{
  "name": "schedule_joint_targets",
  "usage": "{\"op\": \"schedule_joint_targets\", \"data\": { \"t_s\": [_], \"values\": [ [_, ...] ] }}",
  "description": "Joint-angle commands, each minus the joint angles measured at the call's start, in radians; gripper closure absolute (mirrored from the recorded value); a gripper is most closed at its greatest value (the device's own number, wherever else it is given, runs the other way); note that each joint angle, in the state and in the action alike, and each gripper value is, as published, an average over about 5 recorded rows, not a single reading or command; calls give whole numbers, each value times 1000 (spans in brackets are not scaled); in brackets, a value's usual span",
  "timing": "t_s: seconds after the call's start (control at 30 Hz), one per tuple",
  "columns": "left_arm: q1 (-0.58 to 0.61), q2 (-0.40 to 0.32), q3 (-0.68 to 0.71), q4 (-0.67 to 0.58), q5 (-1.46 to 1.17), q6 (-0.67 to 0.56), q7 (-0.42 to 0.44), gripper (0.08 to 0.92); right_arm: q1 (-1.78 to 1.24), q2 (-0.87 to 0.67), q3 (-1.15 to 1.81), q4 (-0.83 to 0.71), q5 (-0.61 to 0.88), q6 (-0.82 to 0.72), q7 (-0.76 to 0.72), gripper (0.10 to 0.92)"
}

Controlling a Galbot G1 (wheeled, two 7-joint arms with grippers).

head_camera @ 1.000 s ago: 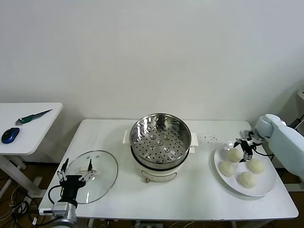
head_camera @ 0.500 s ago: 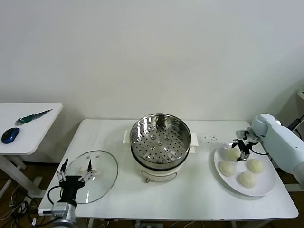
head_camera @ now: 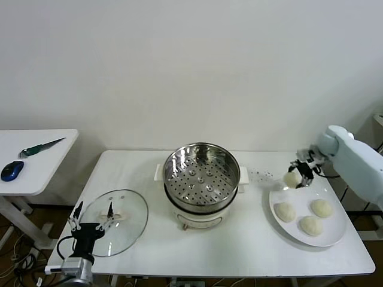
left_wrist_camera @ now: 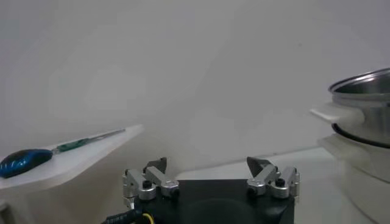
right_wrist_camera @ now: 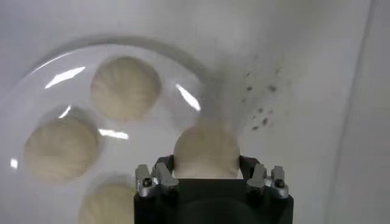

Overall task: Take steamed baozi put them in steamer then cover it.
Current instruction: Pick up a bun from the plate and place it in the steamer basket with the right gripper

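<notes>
My right gripper is shut on one cream-white baozi and holds it lifted above the far left rim of the white plate; the wrist view shows the bun between the fingers. Three baozi remain on the plate. The steel steamer basket sits empty on the cream-white pot at the table's middle. The glass cover with its bar handle lies flat on the table at the front left. My left gripper is open just in front of the cover, touching nothing.
A side table at the left carries a blue mouse and a green-handled knife. Small dark specks mark the table between the pot and the plate.
My right gripper closed on the far left baozi and lifted it off the plate, up and slightly back. The left arm stayed nearly still.
</notes>
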Motion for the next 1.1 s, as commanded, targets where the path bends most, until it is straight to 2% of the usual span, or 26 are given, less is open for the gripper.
{"op": "schedule_joint_targets", "data": {
  "t_s": [0.03,0.23,0.47,0.7,1.1],
  "values": [
    [9,2,3,-3,-3,-1,1,177,338,68,-300,126,135,98,-14,322],
    [17,2,9,-5,-6,-5,1,177,379,184,-316,238,79,165,-6,321],
    [21,9,6,-14,-12,-3,4,177,262,309,-208,315,-207,272,39,321],
    [15,-3,8,-23,-11,2,4,177,112,414,-122,275,-465,353,93,317],
    [14,0,0,-18,-12,3,4,177,-34,485,-86,196,-555,360,108,305]
  ]
}}
